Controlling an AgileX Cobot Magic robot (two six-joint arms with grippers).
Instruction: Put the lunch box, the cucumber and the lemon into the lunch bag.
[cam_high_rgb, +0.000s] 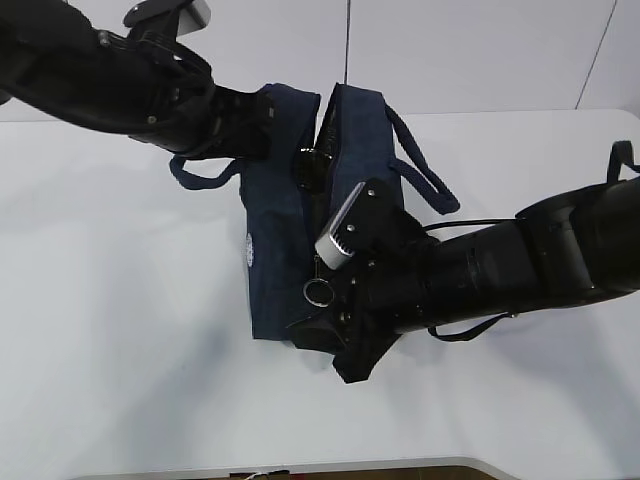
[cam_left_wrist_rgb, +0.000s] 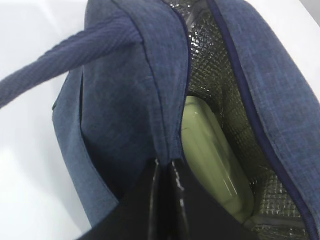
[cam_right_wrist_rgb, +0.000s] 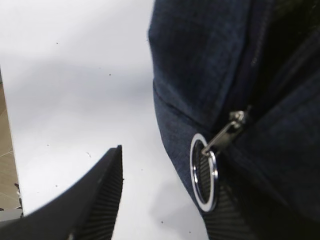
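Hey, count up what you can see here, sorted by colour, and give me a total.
Navy: 1, the lunch bag
Sage green: 1, the lunch box lid, inside the bag
Silver: 1, the ring pull
Black: 2, the left gripper and right gripper
Total: 5

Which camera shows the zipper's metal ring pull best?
The right wrist view: the ring pull hangs large and sharp against the lunch bag. The exterior view shows it small. The left wrist view doesn't show it.
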